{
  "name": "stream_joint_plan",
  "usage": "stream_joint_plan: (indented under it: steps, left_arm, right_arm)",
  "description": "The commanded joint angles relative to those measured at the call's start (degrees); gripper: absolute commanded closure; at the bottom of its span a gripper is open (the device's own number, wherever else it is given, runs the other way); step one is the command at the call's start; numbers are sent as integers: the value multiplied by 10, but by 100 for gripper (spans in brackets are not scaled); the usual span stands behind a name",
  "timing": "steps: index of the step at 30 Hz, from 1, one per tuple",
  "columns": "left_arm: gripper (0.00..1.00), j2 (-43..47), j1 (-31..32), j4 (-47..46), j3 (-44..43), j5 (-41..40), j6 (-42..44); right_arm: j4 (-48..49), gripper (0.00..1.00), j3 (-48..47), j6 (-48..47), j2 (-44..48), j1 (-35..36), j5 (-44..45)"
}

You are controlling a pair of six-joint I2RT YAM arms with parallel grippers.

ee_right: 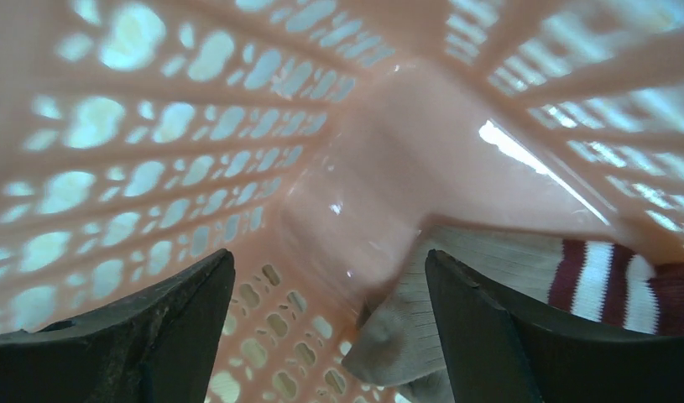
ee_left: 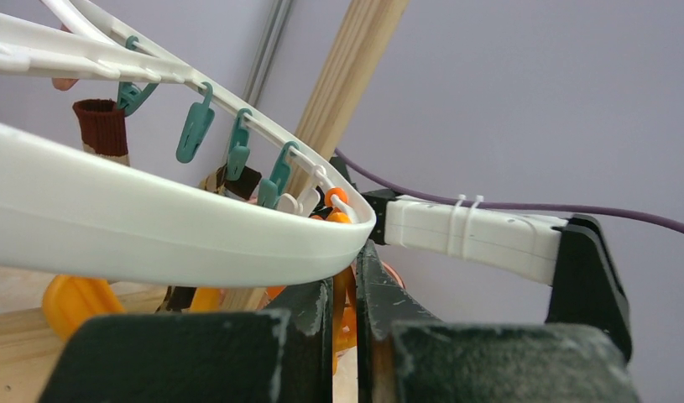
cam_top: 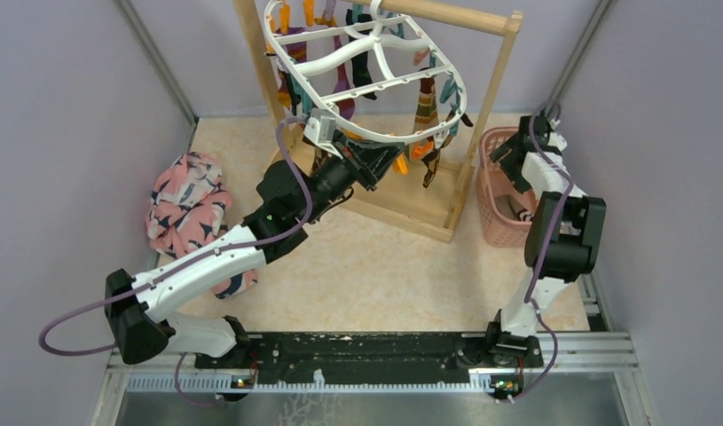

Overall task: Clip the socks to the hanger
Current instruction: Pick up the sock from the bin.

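Left hand (ee_left: 345, 290): the fingers are drawn almost together just under the near rim of the hanger (ee_left: 154, 227), with an orange clip (ee_left: 345, 323) in the narrow gap, apparently pinched.
Right hand (ee_right: 328, 269): the fingers are spread wide and hold nothing. It is down inside the pink lattice basket (ee_right: 154, 126).
Sock in basket (ee_right: 489, 269): grey-beige ribbed knit with maroon and white stripes towards one end. It lies crumpled in the bottom corner, just beside the right finger.
Hanger: it hangs tilted from the wooden rack (cam_top: 491, 106). Several socks (cam_top: 426, 106) dangle from its far and right sides, and some of the teal clips (ee_left: 194, 130) along the rim in the left wrist view look empty.
How the sock will handle: probably light, limp and drapey. The ribbed fabric should give the fingers good purchase and is not fragile.
Where to take hold: likely near one end, so that a short free edge can be offered to the clip. A grab at mid-length would bunch it.
How the hanger will handle: probably light, stiff plastic. Hanging free, it should swing if pushed, so steadying it at the clip makes sense.
Risk: a fingertip could catch in the basket lattice.
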State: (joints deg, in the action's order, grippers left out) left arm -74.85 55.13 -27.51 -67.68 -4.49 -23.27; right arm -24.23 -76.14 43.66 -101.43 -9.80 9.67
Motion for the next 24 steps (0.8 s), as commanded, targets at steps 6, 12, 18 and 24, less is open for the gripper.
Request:
stream_joint_plan:
  steps: [6,12,18,24]
  left_arm:
    - [100,27,0,10,13,-14,20]
    - [100,34,0,7,19,-18,22]
    - [100,37,0,7,24,-19,22]
    - [100,40,0,6,27,-23,22]
  right_arm:
    - [-123,12,-55,-56,-95,41,17]
    - [-114,13,-30,-53,-107,43,17]
    - [-108,36,-20,-57,-140,43,1]
    - [-94,62,-3,-68,-143,43,-9]
